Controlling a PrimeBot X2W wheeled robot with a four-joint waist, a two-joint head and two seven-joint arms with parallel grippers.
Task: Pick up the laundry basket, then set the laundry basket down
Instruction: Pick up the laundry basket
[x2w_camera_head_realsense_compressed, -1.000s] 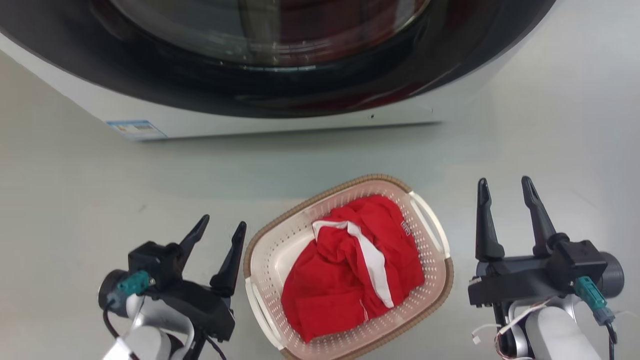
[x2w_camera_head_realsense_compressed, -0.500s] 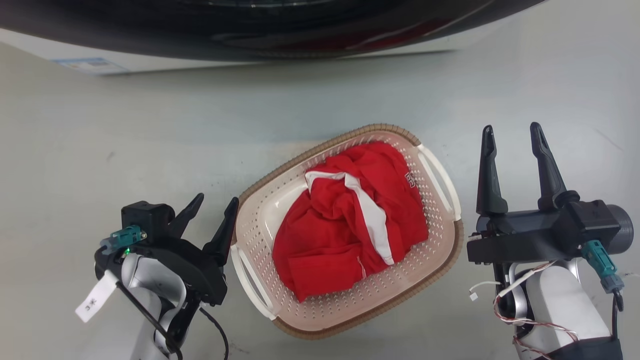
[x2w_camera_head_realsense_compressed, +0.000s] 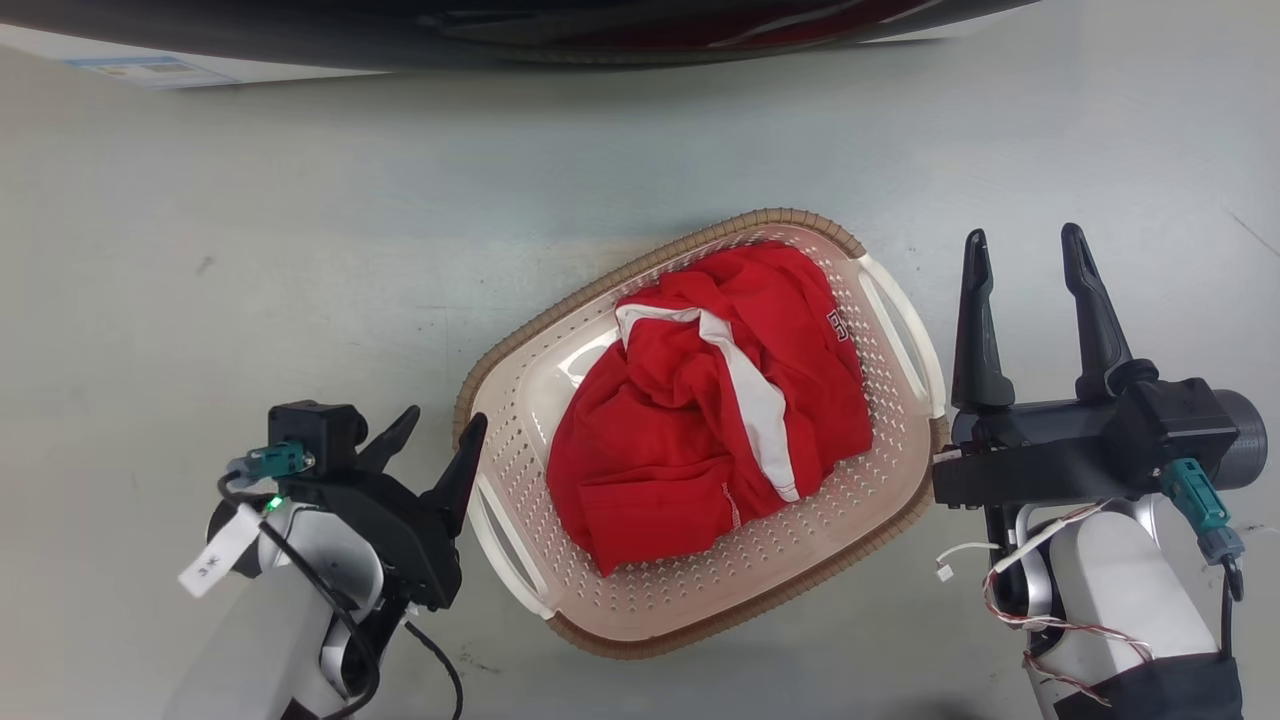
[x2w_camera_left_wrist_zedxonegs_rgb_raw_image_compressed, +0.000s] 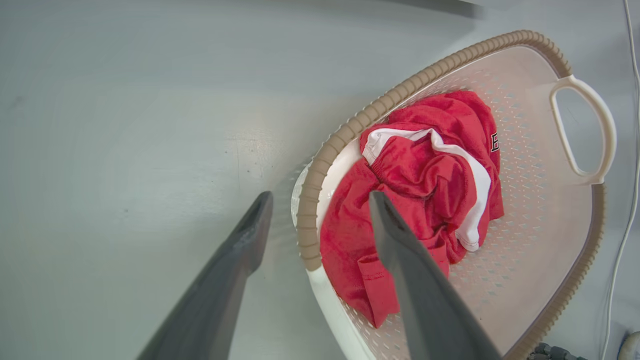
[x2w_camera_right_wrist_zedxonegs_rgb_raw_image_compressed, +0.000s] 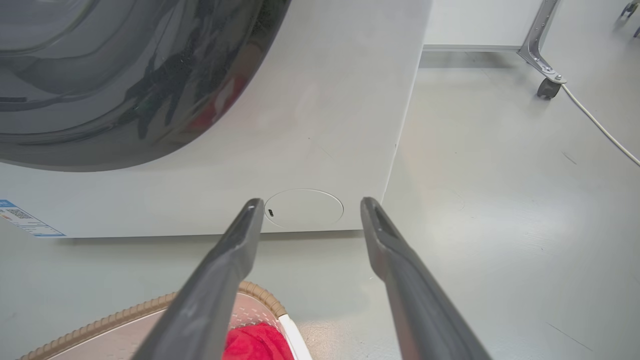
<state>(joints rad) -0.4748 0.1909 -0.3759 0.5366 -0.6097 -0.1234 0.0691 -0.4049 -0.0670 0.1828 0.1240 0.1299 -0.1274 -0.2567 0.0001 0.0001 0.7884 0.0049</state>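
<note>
The laundry basket (x2w_camera_head_realsense_compressed: 880, 500) sits on the grey floor, cream-white and perforated with a brown woven rim (x2w_camera_left_wrist_zedxonegs_rgb_raw_image_compressed: 345, 135) and white side handles. A red garment with a white stripe (x2w_camera_head_realsense_compressed: 700, 420) lies inside it. My left gripper (x2w_camera_head_realsense_compressed: 445, 430) is open at the basket's left end; in the left wrist view its fingers straddle the rim, one outside and one over the red cloth. My right gripper (x2w_camera_head_realsense_compressed: 1020, 245) stands open just right of the basket's right handle (x2w_camera_head_realsense_compressed: 905, 330), touching nothing. In the right wrist view the basket's corner (x2w_camera_right_wrist_zedxonegs_rgb_raw_image_compressed: 260, 292) shows at the bottom.
A washing machine (x2w_camera_right_wrist_zedxonegs_rgb_raw_image_compressed: 320, 125) with a dark round door stands beyond the basket, its lower edge (x2w_camera_head_realsense_compressed: 500, 45) along the top of the head view. A wheeled metal frame leg (x2w_camera_right_wrist_zedxonegs_rgb_raw_image_compressed: 542, 55) and a white cable (x2w_camera_right_wrist_zedxonegs_rgb_raw_image_compressed: 600, 127) lie at the far right.
The head camera has tilted down, so the washing machine has slid up mostly out of the picture. My left gripper has come closer to the basket's left end. The right gripper has moved down.
</note>
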